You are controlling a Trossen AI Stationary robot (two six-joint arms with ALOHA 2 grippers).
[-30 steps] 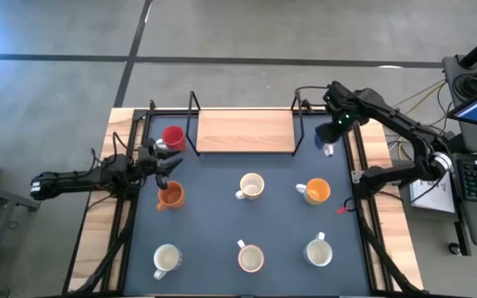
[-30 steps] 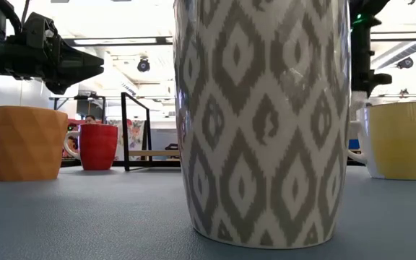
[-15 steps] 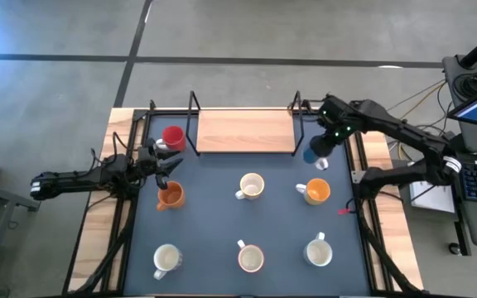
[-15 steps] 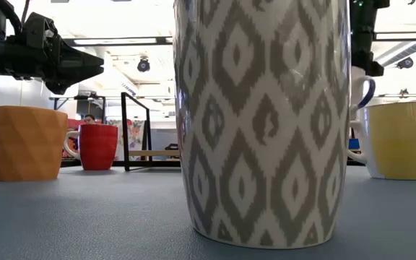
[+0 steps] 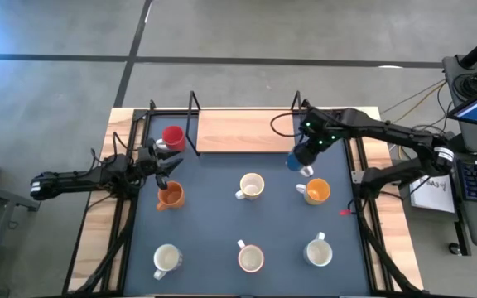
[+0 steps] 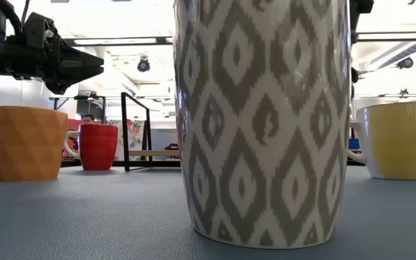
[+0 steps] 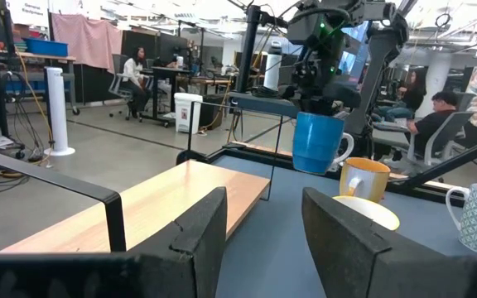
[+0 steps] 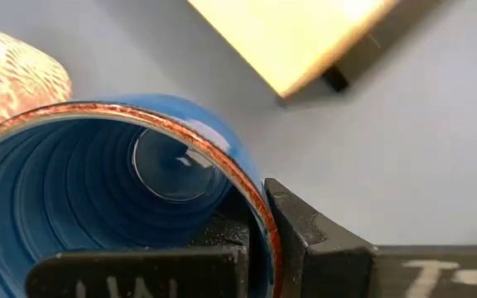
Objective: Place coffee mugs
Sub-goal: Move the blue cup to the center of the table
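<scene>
- Jaws of your right gripper [image 5: 305, 156] were clamped on the rim of the blue mug [image 7: 316, 142], carried clear above the dark mat [image 5: 214, 223] beside the wooden shelf [image 5: 245, 130].
- Your left gripper [image 5: 166, 164] hung with its jaws apart between the red mug [image 5: 173, 136] and an orange mug [image 5: 170, 196].
- Five other mugs stood on the mat in two rows.

Wooden shelf [image 5: 245, 131] at mat's [image 5: 214, 228] far edge, six mugs [image 5: 251, 187] in two rows before it
</scene>
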